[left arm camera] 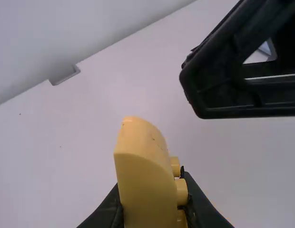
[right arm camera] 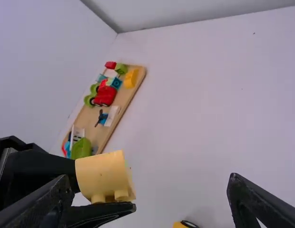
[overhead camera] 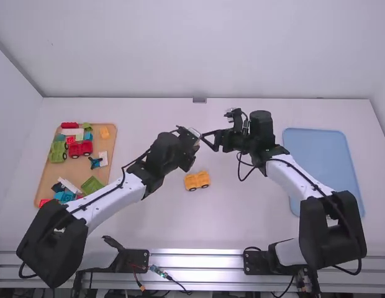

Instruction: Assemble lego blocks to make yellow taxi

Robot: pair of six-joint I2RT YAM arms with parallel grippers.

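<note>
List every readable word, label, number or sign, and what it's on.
None readable.
Curved yellow plastic block in left gripper: no print seen.
Yellow plastic car base with black wheels: too small to tell.
Multicoloured plastic bricks on tan tray: too small to tell.

High cam: above/behind, fwd/down. Wrist cams close: L twd wall (left arm camera: 66, 38), R twd tray (right arm camera: 122, 100), also in high.

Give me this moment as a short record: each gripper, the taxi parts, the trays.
left gripper: shut on a rounded yellow block
right gripper: open, near that block, holding nothing
wheeled yellow base: on the table, between the arms
build: block not yet on base
wooden tray: left side, holds coloured pieces
blue tray: right side
</note>
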